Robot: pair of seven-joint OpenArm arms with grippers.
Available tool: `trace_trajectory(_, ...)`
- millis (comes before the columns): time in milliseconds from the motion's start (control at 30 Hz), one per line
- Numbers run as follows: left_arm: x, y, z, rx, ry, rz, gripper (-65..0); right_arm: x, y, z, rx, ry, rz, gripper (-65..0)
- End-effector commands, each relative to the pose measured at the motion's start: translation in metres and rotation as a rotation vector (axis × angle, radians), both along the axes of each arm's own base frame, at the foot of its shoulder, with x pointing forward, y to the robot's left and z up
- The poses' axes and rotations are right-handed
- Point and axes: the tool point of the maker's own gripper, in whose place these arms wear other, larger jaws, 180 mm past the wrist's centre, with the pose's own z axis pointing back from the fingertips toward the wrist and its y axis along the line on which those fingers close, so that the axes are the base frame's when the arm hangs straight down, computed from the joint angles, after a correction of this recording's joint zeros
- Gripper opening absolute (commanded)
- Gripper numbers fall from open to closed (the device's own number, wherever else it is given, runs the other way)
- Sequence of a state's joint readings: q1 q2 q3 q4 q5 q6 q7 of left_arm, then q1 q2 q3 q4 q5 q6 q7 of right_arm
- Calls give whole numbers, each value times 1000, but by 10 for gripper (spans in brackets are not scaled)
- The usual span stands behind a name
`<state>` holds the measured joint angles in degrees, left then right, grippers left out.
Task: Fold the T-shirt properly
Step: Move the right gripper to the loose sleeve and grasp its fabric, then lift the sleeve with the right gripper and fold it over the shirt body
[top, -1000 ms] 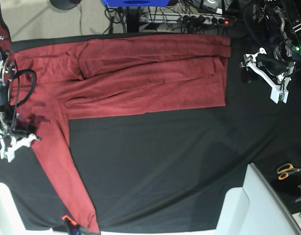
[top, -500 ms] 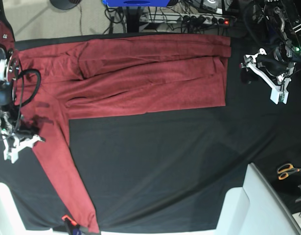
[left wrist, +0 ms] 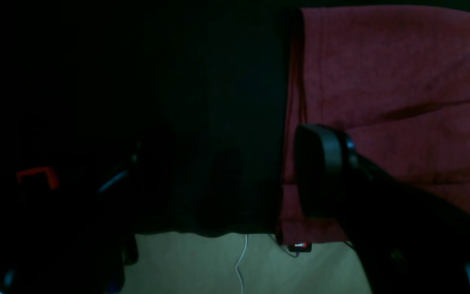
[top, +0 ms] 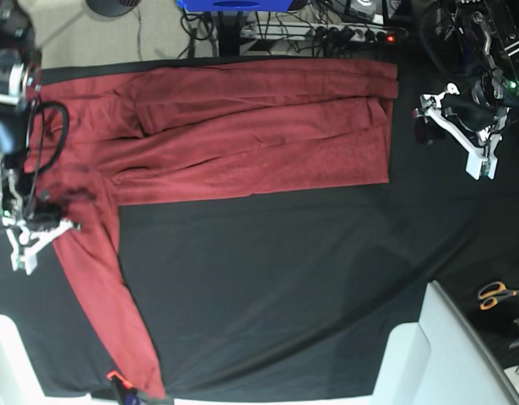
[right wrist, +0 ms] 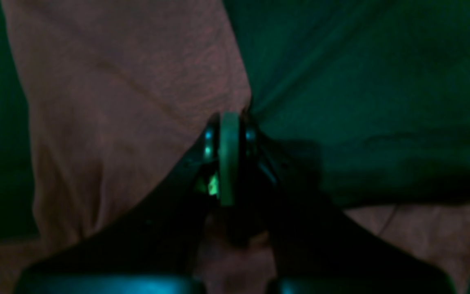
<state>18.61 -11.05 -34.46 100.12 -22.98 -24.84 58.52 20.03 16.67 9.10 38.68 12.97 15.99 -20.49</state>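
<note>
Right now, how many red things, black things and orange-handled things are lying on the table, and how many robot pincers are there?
Red: 1, the T-shirt
Black: 1, the black cloth sheet
Orange-handled: 1, the scissors
Robot pincers: 2, the left pincer and the right pincer
Total: 5

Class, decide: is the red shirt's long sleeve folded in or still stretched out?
Stretched out: the sleeve of the shirt runs straight across the black cloth.

The T-shirt (top: 259, 135) is soft matt knit; the black cloth sheet (top: 284, 287) matt.
</note>
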Motion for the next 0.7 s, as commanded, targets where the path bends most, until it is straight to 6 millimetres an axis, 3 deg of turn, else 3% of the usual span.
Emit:
trace_trajectory(0, 8, 4, 10, 13, -37, -5, -207, 17, 2, 22, -7, -60, 20, -650)
trace_trajectory(133, 13, -5, 6, 4, -29, -36, -207, 0, 14, 27, -30, -25, 72, -650)
trace_trajectory(200, 13, -10, 0, -9, -14, -47, -207, -5, 29, 29, -22, -42, 94, -650)
trace_trajectory(333, 12, -15, -6, -27, -1, -54, -207, -18, 35, 35, -43, -53, 119, -650)
trace_trajectory(667, 17, -13, -3, -20, -11, -53, -207, -56, 62, 52, -64, -59, 186, -650)
